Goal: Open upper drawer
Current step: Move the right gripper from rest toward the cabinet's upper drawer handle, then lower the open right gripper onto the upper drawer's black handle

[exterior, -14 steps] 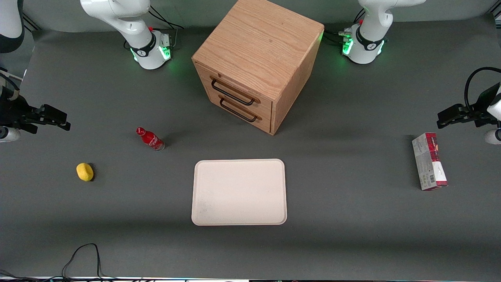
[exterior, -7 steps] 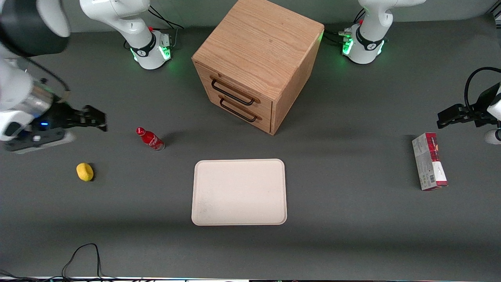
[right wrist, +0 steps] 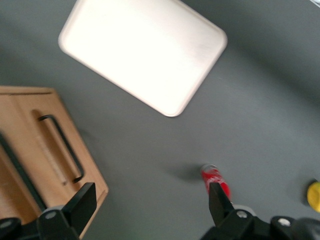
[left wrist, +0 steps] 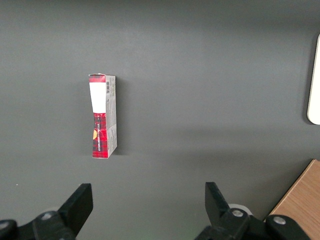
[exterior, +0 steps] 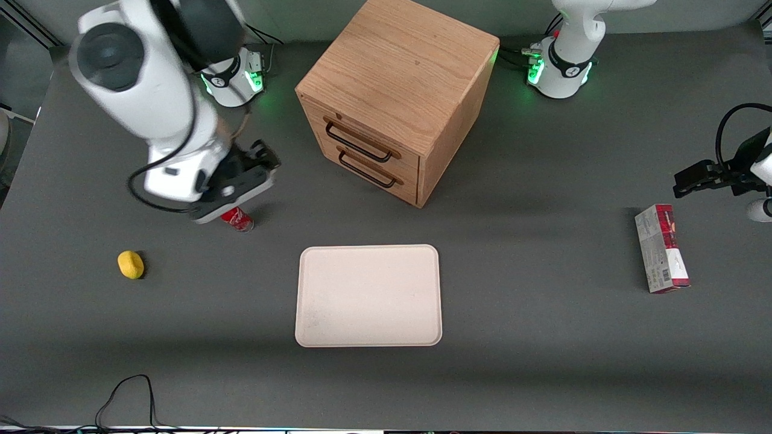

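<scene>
Reaching for the drawer

Gripper (exterior: 265, 164), fingers apart, hangs above the bottle (exterior: 236, 219), aimed toward the shut upper drawer (exterior: 360, 143).

Quick count: one oak cabinet (exterior: 395, 90) with two drawers, the upper drawer (exterior: 360, 140) shut and apart from the gripper (exterior: 265, 158). One red bottle (exterior: 237, 219) under the gripper, one cream tray (exterior: 368, 295), one lemon (exterior: 131, 264), one red-and-white box (exterior: 661, 248).
</scene>
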`<state>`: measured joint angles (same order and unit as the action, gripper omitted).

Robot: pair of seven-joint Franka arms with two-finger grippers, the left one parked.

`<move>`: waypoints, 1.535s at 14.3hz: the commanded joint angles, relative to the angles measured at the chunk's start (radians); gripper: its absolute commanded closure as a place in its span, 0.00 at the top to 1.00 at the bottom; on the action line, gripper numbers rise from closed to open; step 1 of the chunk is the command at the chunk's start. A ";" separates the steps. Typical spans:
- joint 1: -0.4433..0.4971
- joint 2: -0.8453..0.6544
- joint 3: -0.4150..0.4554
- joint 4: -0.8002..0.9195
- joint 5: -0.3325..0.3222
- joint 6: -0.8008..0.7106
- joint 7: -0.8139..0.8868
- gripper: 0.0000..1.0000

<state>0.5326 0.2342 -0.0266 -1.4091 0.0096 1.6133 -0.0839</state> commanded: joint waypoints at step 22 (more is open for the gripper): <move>0.214 0.022 -0.018 -0.079 0.168 0.016 -0.286 1.00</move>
<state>0.7395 0.2682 -0.0336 -1.4537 0.1582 1.6064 -0.3384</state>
